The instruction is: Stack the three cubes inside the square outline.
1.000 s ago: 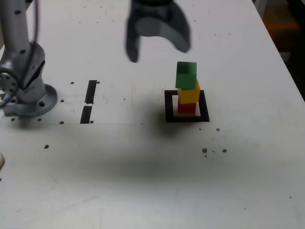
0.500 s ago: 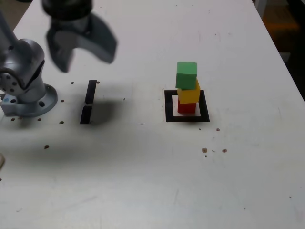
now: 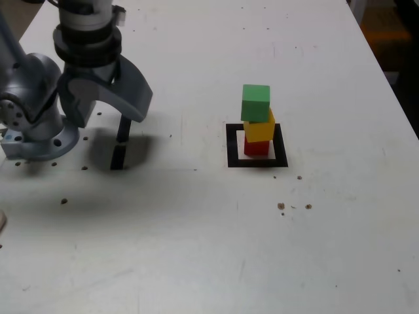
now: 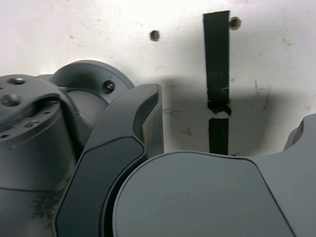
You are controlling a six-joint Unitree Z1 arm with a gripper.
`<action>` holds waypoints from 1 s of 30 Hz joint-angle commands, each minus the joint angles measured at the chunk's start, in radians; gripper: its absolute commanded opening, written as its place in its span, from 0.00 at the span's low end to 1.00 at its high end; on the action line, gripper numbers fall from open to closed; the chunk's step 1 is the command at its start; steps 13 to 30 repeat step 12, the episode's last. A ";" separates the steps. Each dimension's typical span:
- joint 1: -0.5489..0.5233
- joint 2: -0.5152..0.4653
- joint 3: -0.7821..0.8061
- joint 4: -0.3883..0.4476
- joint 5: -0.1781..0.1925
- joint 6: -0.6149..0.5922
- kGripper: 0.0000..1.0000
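Tabletop [image 3: 209, 248], white and speckled with small dark marks, carries all items. Near-to-mid ground, right of centre in the exterior view: thick black square outline with white centre [image 3: 256, 161], flat on the surface. Inside it stands a three-block tower: small red cube [image 3: 256, 148] at the bottom, small yellow cube [image 3: 259, 129] on it, small green cube [image 3: 255, 103] on top, turned slightly askew. At the exterior view's left, well apart from the tower, two short black tape strips [image 3: 120, 140] lie end to end. Grey claw [image 3: 107, 112] hangs above them, jaws spread wide, holding nothing. Grey round arm base [image 3: 36, 134] sits just left of it.
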 commanded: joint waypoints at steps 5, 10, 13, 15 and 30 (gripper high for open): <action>-0.002 0.016 -0.010 0.041 -0.015 0.001 1.00; -0.002 0.010 -0.011 0.060 -0.014 0.002 1.00; -0.002 0.008 -0.010 0.061 -0.016 0.002 1.00; -0.002 0.008 -0.010 0.061 -0.016 0.002 1.00; -0.002 0.008 -0.010 0.061 -0.016 0.002 1.00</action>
